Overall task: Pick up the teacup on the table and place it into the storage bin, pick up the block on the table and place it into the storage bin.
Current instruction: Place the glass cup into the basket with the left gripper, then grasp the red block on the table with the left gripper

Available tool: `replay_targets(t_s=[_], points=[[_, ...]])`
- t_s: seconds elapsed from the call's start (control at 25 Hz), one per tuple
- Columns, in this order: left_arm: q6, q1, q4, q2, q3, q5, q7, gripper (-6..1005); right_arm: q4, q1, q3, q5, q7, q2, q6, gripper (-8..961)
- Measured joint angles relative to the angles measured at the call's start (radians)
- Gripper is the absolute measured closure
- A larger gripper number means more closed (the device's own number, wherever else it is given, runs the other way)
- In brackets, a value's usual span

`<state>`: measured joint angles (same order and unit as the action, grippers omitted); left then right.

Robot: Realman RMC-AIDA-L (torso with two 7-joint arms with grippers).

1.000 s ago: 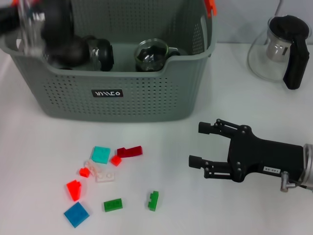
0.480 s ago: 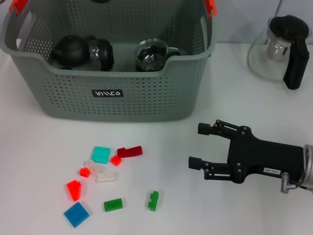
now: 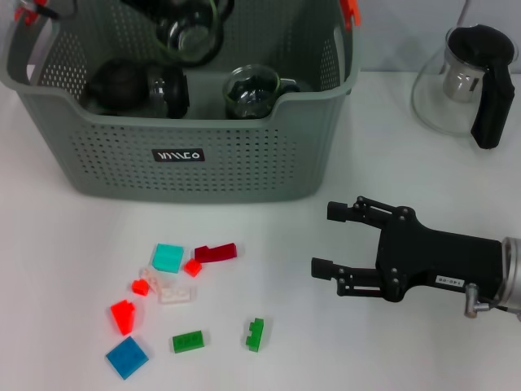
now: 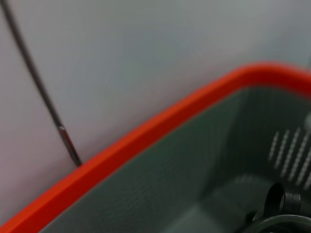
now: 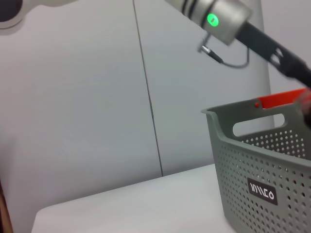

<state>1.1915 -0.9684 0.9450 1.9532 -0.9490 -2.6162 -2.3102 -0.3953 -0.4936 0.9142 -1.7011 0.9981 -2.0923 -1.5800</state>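
Now a glass teacup (image 3: pixel 189 28) hangs over the storage bin (image 3: pixel 187 159) at the worktop's far-left edge; the left tool carrying it is mostly out of view, so its grip cannot be told. Released high, the teacup could strike the cups (image 3: pixel 252 90) below. Blocks (image 3: pixel 171 293) lie scattered near the front-left corner, beside the right tool (image 3: pixel 335 240), its fingers apart. The white worktop (image 3: pixel 391 171) meets a grey wall.
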Motion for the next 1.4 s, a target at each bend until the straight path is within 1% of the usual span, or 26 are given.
replay_targets(t_s=[0.04,0.12,0.16,0.2,0.24,0.32,0.4,0.48,0.52,0.72,0.88,1.0,1.04,1.08,1.12,1.16,1.2,1.24,1.28,1.32,1.36,1.4], points=[[-0.040,-0.013,-0.011,0.028,-0.018,-0.075,0.000,948,0.000,-0.002,0.000,0.000,0.000,0.000,0.000,44],[-0.100,-0.026,-0.028,0.075,-0.042,-0.187,0.000,947,0.001,-0.004,-0.002,0.000,0.001,0.000,0.000,44],[-0.128,-0.027,-0.037,0.088,-0.063,-0.224,0.000,947,0.000,-0.004,-0.003,0.000,0.001,0.000,0.000,44],[-0.148,-0.026,-0.045,0.095,-0.090,-0.238,-0.003,947,0.001,-0.004,-0.004,0.000,0.002,-0.001,0.000,44],[-0.168,-0.021,-0.057,0.094,-0.132,-0.242,-0.012,947,0.001,-0.004,-0.005,0.001,0.003,-0.001,0.001,44],[-0.194,-0.013,-0.076,0.084,-0.195,-0.242,-0.028,946,0.000,-0.004,-0.006,0.003,0.005,-0.001,0.001,44],[-0.223,-0.003,-0.094,0.078,-0.237,-0.242,-0.037,946,0.000,-0.002,-0.006,0.004,0.006,0.000,0.001,44],[-0.263,0.004,-0.113,0.075,-0.251,-0.242,-0.042,945,0.000,-0.001,-0.007,0.004,0.006,0.000,0.002,44],[-0.263,0.004,-0.113,0.075,-0.251,-0.242,-0.042,945,0.000,-0.001,-0.007,0.004,0.006,0.000,0.002,44],[-0.292,-0.010,-0.191,0.057,-0.277,-0.242,-0.039,944,-0.001,0.002,-0.008,0.007,0.006,0.000,0.000,44],[-0.303,-0.015,-0.209,0.056,-0.290,-0.242,-0.042,943,-0.001,0.003,-0.008,0.008,0.007,0.000,-0.001,43],[-0.299,-0.015,-0.203,0.059,-0.290,-0.242,-0.042,885,-0.001,0.004,-0.008,0.008,0.008,0.000,0.000,43],[-0.293,-0.014,-0.192,0.061,-0.286,-0.241,-0.043,865,0.000,0.005,-0.008,0.008,0.008,0.001,0.000,43],[-0.278,-0.003,-0.147,0.067,-0.268,-0.241,-0.044,846,0.001,0.006,-0.008,0.008,0.008,0.002,0.000,43],[-0.278,-0.003,-0.147,0.067,-0.268,-0.241,-0.044,812,0.001,0.006,-0.008,0.008,0.008,0.003,0.000,43],[-0.259,0.014,-0.093,0.077,-0.244,-0.238,-0.040,779,0.002,0.007,-0.008,0.008,0.008,0.004,0.000,43],[-0.228,0.041,-0.014,0.094,-0.208,-0.230,-0.025,745,0.002,0.007,-0.008,0.008,0.008,0.004,-0.001,43],[-0.209,0.052,0.024,0.103,-0.187,-0.221,-0.013,711,0.002,0.007,-0.008,0.008,0.008,0.004,-0.001,43],[-0.171,0.072,0.084,0.115,-0.152,-0.201,0.013,678,0.002,0.008,-0.008,0.008,0.008,0.005,-0.002,43],[-0.104,0.096,0.172,0.130,-0.091,-0.153,0.059,644,0.002,0.007,-0.008,0.008,0.008,0.005,-0.002,43],[-0.066,0.106,0.216,0.134,-0.056,-0.123,0.084,605,0.002,0.008,-0.009,0.007,0.008,0.006,-0.002,43],[-0.012,0.117,0.260,0.135,-0.008,-0.065,0.115,565,0.001,0.007,-0.009,0.007,0.008,0.006,-0.002,43]])
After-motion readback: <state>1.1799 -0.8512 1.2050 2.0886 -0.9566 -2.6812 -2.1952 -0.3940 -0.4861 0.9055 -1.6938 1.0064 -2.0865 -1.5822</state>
